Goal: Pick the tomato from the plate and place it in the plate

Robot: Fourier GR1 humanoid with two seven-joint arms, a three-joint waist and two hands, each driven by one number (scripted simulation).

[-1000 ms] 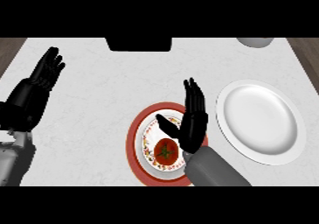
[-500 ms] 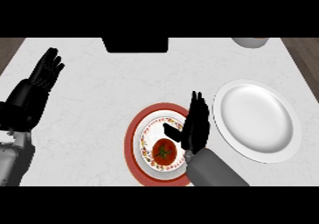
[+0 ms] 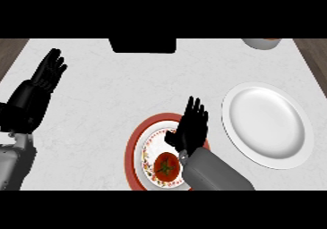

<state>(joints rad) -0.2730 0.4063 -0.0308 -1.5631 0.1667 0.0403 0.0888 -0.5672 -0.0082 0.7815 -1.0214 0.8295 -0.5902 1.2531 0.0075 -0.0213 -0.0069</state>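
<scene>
Task status: grasp not yet made. The tomato point(image 3: 167, 165) lay in the lower half of the red-rimmed plate point(image 3: 134, 144), with no finger curled round it. The right hand point(image 3: 191, 127) was over that plate's right side, just above the tomato, fingers straight and released, holding nothing. The white plate point(image 3: 265, 127), judged to be the destination, stood just right of the red-rimmed plate with no tomato on it. Remaining steps, by judgement: close on the tomato, lift it, carry it right, set it on the white plate. The left hand point(image 3: 45, 80) rested well left of the red-rimmed plate, fingers up and relaxed.

Limits of visibility: the right forearm point(image 3: 215, 174) covered the red-rimmed plate's lower right rim. Whether the heel of the right hand touched the tomato could not be told. A dark object point(image 3: 142, 44) and a bowl point(image 3: 261, 42), both well above the red-rimmed plate, were cut off at the edge of view
</scene>
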